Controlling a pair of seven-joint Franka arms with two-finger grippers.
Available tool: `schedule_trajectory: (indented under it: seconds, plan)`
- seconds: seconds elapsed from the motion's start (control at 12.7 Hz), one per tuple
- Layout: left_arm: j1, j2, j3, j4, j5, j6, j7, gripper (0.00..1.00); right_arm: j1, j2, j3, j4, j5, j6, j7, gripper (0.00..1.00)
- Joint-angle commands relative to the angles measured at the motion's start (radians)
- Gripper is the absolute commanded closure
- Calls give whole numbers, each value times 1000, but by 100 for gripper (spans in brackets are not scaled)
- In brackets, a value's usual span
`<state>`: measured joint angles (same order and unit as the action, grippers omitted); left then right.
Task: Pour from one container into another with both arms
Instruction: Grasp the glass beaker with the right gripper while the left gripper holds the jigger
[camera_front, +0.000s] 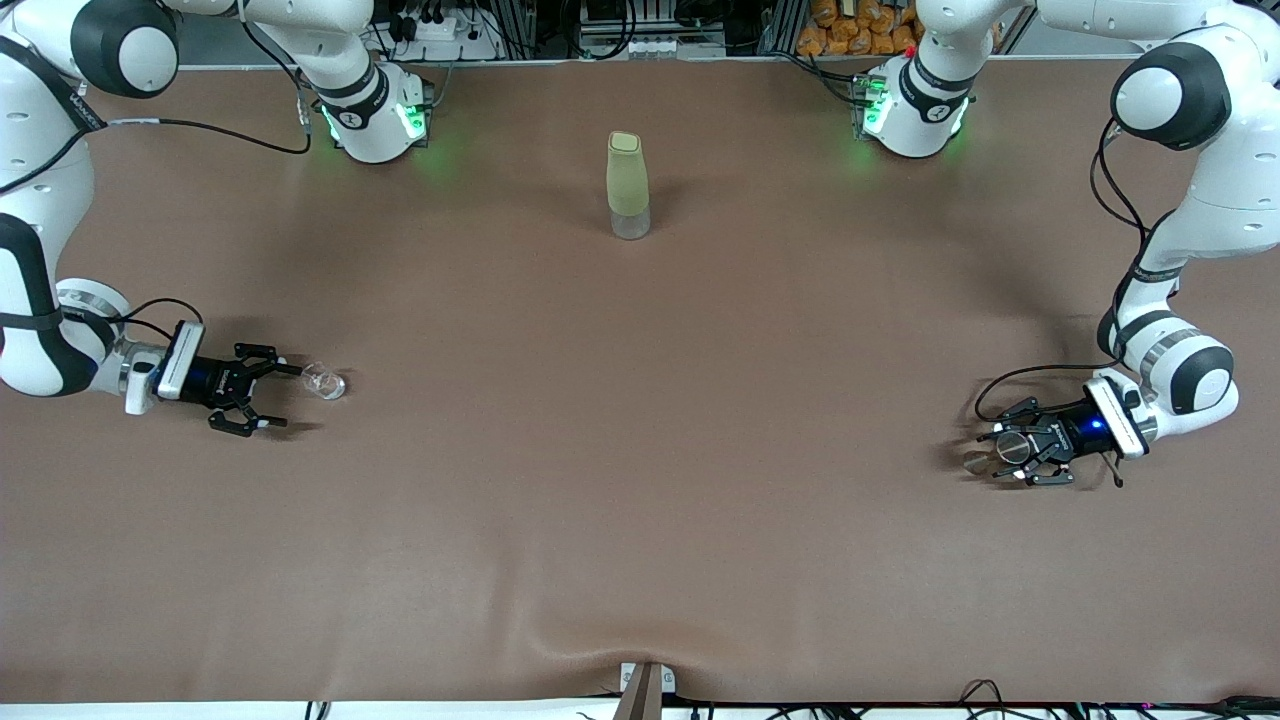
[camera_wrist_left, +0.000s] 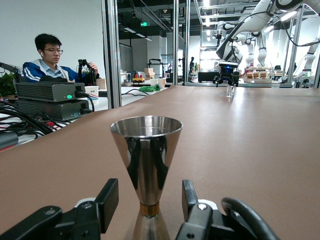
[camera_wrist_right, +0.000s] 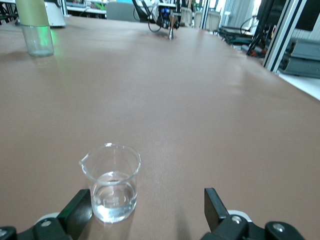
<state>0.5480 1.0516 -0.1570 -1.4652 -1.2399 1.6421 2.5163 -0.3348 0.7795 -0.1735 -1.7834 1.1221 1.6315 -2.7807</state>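
Note:
A steel jigger stands upright at the left arm's end of the table. My left gripper is low on the table around it, one finger on each side, with a gap showing between each finger and the jigger's narrow waist. At the right arm's end stands a small glass beaker holding a little clear liquid. My right gripper lies low and wide open just short of it, the beaker close by one finger.
A tall bottle with a yellow-green upper part and clear base stands mid-table near the arm bases. The brown table cover has a crease at its near edge. A seated person and equipment lie off the table's end.

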Motion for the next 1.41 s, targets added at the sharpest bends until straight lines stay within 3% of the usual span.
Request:
schedule_trajectory:
  seconds: [0.0,0.47,1.18,1.34]
  plan:
    - [1,22,-1,17,-21,-11,15,41,-29,64,6,15,54,-68,-224,0]
    - [1,27,-1,17,-21,-8,6,45,-29,142,8,19,87,-71,-287,0]
    - [1,27,-1,19,-23,-7,4,54,39,175,34,12,134,-78,-321,0]
    - [1,27,0,19,-21,-7,3,55,39,176,34,10,142,-76,-324,50]
